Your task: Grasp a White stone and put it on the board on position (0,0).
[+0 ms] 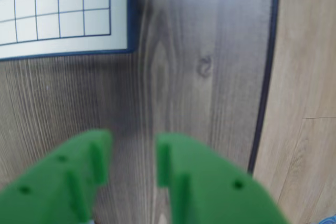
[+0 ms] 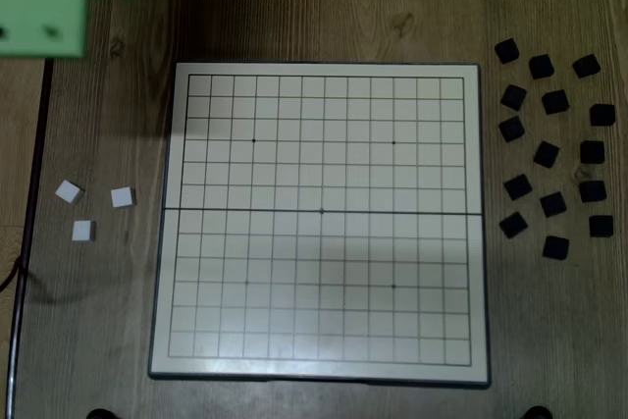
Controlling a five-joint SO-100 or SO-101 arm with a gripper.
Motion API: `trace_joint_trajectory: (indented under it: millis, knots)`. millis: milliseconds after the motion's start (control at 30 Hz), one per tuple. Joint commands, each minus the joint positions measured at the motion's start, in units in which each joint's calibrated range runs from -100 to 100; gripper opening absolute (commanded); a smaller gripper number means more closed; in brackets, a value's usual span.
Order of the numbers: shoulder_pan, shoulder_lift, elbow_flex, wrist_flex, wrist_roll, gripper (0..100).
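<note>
**Stones below the gripper, off the board's left edge**

While hanging over bare table (image 1: pixel 210 66) at the fixed view's top left corner, gripper (image 1: pixel 134 156) shows green jaws parted, nothing between them. Holds no stone. Needs a white stone (image 2: pixel 122 197): three lie just left of the board (image 2: pixel 324 365), well down-frame from the gripper (image 2: pixel 44 2), none touching another. Nearest to the board, the one marked; two more at (image 2: pixel 68 191) and (image 2: pixel 82 231). Sees only the board's corner (image 1: pixel 118 14) in the wrist view, no stone. Judged: travel straight down-frame first, then right to the centre dot (image 2: pixel 322 211) on the seam, empty now. Black stones (image 2: pixel 549 149) scattered far right, out of the path. No long axis to align on square blocks.
</note>
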Motion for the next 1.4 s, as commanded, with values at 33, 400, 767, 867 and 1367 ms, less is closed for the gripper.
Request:
trace_joint_trajectory:
  millis: [33,400,767,867,1367]
  knots:
    - [-0.35,0.07,-12.3,2.52,-1.32,6]
    - [-1.17,5.92,-19.25,3.02,-1.47,6]
    - [0.2,18.55,-22.15,-1.12,4.69,7]
    - [0.65,22.28,-22.06,-3.02,6.69,8]
    - [3.11,35.08,-21.38,-15.5,18.17,12]
